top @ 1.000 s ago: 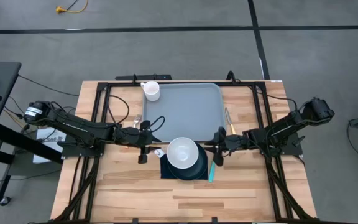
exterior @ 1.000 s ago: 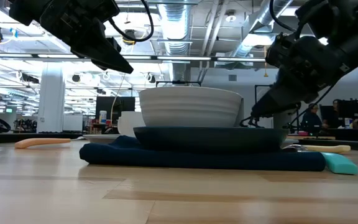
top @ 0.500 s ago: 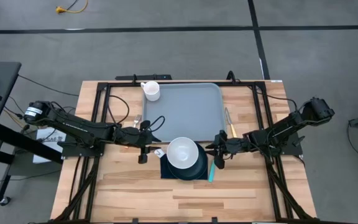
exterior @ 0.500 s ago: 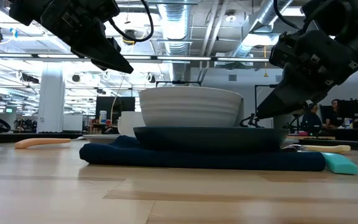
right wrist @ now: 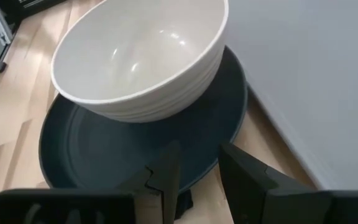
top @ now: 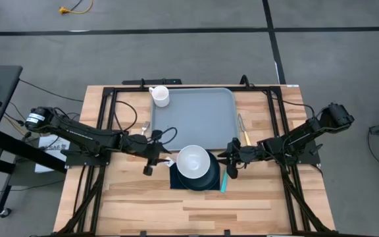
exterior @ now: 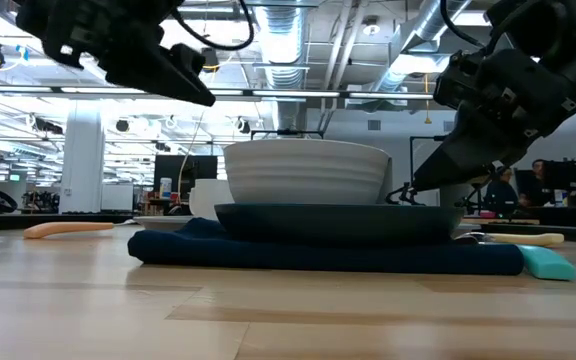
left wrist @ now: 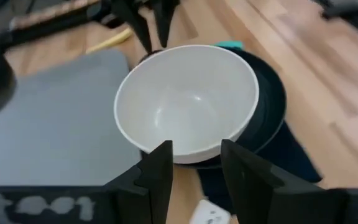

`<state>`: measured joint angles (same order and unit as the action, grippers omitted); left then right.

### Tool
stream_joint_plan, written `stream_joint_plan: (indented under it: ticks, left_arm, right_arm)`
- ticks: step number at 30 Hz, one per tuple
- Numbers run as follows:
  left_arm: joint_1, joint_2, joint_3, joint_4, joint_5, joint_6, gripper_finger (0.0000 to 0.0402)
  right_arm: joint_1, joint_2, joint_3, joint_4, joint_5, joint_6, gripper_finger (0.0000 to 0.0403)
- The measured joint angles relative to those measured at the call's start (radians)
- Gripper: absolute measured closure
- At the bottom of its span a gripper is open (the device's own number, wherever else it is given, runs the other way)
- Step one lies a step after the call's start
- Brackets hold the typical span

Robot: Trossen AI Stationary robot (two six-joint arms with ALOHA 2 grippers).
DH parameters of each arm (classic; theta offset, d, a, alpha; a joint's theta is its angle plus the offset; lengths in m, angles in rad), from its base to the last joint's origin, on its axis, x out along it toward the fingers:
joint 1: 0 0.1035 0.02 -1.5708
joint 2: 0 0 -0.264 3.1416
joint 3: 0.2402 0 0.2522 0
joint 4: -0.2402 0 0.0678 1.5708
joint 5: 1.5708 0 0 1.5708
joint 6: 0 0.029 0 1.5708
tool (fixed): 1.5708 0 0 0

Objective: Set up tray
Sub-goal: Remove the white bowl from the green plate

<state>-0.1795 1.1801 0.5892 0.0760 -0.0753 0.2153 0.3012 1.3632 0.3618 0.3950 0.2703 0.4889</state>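
The grey-blue tray (top: 199, 112) lies flat at the table's far middle, with a white mug (top: 160, 96) on its far left corner. In front of it a white bowl (top: 193, 160) sits in a dark plate (top: 209, 176), which rests on a navy napkin (exterior: 318, 255). My left gripper (top: 160, 157) hovers open left of the bowl, above its rim height (exterior: 203, 97). My right gripper (top: 222, 158) is open at the plate's right rim (right wrist: 197, 180) with its fingertips low over it (exterior: 413, 190). I see no touch.
A teal piece (top: 224, 182) lies by the napkin's right edge. A yellow-handled utensil (top: 245, 133) lies right of the tray and a fork (top: 145, 125) left of it. Black frame rails run along both table sides. The near half of the table is bare wood.
My left gripper has rolled about its pointing line while staying in place left of the bowl. Bowl, plate and napkin have not moved.
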Motion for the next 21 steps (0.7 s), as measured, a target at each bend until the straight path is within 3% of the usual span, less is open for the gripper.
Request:
stream_joint_plan:
  ticks: [5,11,21]
  left_arm:
    - [0.000,0.000,0.000,0.016,-0.001,0.130,0.0276]
    - [-0.001,0.000,0.056,-0.036,-0.046,0.129,0.0276]
    - [-0.015,0.013,0.146,-0.187,-0.010,0.132,0.0276]
  right_arm:
    - [0.000,0.000,0.000,-0.007,-0.001,-0.002,0.0301]
    - [0.000,0.000,0.000,-0.022,-0.004,-0.026,0.0301]
    - [0.000,0.000,0.000,-0.026,-0.006,-0.026,0.0301]
